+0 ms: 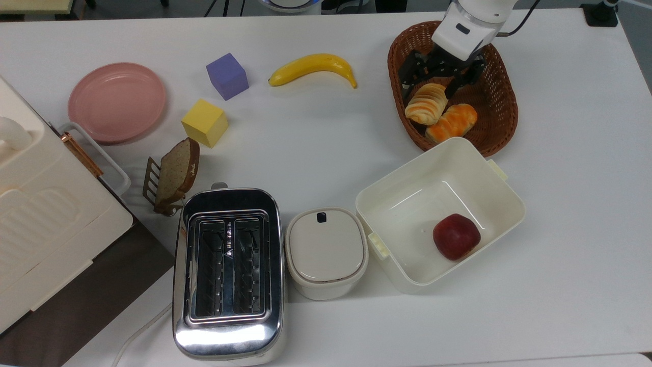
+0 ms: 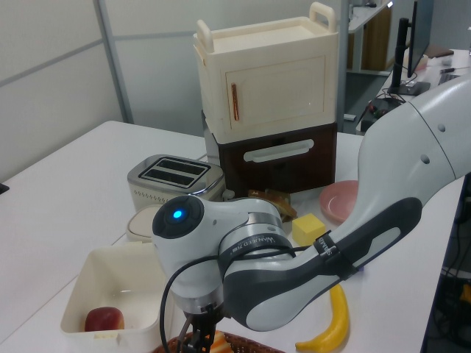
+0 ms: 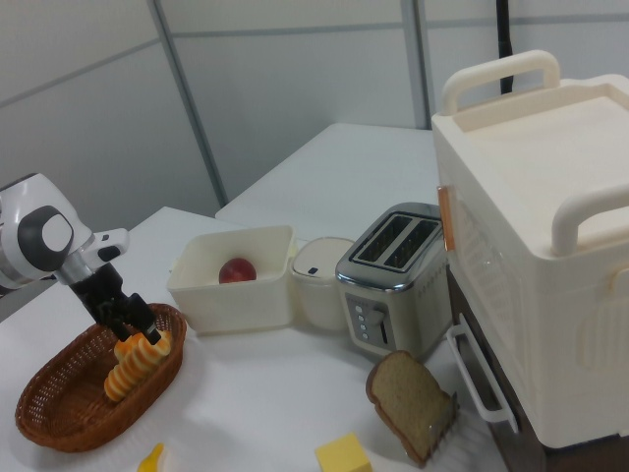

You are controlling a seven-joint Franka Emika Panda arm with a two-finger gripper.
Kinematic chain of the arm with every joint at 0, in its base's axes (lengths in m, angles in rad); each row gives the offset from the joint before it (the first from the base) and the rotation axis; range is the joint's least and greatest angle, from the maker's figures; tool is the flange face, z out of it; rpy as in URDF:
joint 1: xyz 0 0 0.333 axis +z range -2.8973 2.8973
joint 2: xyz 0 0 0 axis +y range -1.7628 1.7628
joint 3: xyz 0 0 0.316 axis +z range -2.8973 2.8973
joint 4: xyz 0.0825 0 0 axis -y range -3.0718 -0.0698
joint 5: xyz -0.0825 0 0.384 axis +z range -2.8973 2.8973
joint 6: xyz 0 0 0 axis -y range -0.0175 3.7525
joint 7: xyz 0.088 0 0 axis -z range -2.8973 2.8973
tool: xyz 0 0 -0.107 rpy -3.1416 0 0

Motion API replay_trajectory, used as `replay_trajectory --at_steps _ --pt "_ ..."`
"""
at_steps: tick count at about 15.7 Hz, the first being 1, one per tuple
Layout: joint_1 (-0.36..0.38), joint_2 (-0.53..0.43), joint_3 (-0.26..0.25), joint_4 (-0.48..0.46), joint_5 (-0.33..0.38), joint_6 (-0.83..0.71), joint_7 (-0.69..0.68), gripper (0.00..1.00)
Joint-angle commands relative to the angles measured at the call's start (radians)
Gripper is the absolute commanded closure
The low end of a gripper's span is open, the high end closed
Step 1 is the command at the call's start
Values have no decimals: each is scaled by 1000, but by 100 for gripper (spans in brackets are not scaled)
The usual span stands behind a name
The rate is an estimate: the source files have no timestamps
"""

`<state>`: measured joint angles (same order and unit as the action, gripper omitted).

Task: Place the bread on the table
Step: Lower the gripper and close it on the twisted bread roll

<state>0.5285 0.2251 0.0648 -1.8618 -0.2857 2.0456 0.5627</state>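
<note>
pale ridged bread [image 1: 427, 104], cream striped golden-orange, oval

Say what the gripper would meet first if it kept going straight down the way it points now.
Most likely the bread: the gripper hangs over the basket with open jaws straddling that roll's upper end. Its height above the bread is hard to judge.

White desk [image 1: 326, 132]. Brown wicker basket [image 1: 501, 109] holds the bread [image 1: 427, 104], pale cream with golden-orange stripes, and at its 4 o'clock a deeper-orange glazed roll [image 1: 453, 122]. Black gripper [image 1: 429, 95] on a white arm. Yellow banana [image 1: 311, 68], purple cube [image 1: 227, 76], yellow cube [image 1: 205, 122], pink plate [image 1: 117, 101]. Dark red apple [image 1: 456, 236] in a cream tub [image 1: 407, 193]. Chrome toaster [image 1: 227, 272].
</note>
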Motion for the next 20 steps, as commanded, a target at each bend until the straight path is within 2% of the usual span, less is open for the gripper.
replay_trajectory --at_steps 1,7,8,9,10,11,12,15,20 --pt "-5 14 6 -7 -30 27 23 0" --pt "-15 37 6 -7 -76 68 20 0" --pt "-15 37 6 -8 -87 68 19 14" --pt "-16 37 7 -8 -89 68 19 37" --pt "-16 37 7 -8 -89 68 22 43" --pt "-18 37 7 -10 -89 68 23 73" --pt "-18 37 7 -10 -89 68 25 84" --pt "-25 34 7 -7 -89 67 25 99" --pt "-33 23 7 -2 -86 62 26 100"
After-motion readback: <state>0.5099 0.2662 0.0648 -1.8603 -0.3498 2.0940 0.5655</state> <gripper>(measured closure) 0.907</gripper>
